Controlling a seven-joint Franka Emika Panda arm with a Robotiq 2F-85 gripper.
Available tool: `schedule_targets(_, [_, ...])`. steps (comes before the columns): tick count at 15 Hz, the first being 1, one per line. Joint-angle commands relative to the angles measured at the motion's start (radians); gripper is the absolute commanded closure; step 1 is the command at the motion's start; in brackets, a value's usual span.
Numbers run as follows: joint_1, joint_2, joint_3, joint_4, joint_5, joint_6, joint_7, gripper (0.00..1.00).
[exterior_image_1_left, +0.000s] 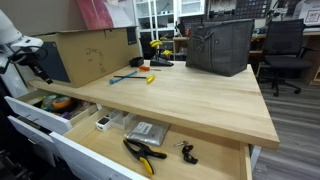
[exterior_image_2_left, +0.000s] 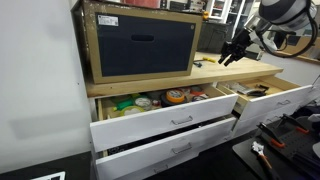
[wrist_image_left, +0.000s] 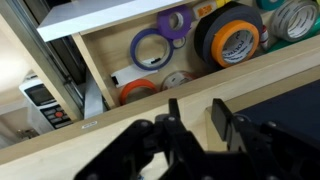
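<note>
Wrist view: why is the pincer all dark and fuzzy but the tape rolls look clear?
In the wrist view the pincer sits close to the lens, dark and soft; the tape rolls farther off are lit and sharper. In an exterior view the white arm looks washed out.

A cardboard box (exterior_image_1_left: 95, 52) and a grey bag (exterior_image_1_left: 220, 45) on the worktop (exterior_image_1_left: 190, 100) — pliers (exterior_image_1_left: 143, 153) below.

Smooth pale wood worktop (exterior_image_1_left: 190, 95) (matt), brown cardboard box (exterior_image_1_left: 95, 52), glossy tape rolls (wrist_image_left: 235, 35), matt black tool (wrist_image_left: 196, 112).
</note>
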Motion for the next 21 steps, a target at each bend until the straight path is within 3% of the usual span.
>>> schedule_targets(1, [0.044, 0.120, -0.076, 0.079, -0.219, 0.008, 0.127, 0.93])
schedule_targets(3, [0.052, 0.177, -0.107, 0.100, -0.320, 0.012, 0.171, 1.00])
schedule_targets(6, [0.078, 0.257, -0.152, 0.123, -0.401, 0.020, 0.190, 1.00])
schedule_targets(14, [0.155, 0.417, -0.221, 0.164, -0.476, 0.069, 0.174, 1.00])
schedule_targets(21, [0.186, 0.477, -0.259, 0.134, -0.513, 0.112, 0.143, 1.00])
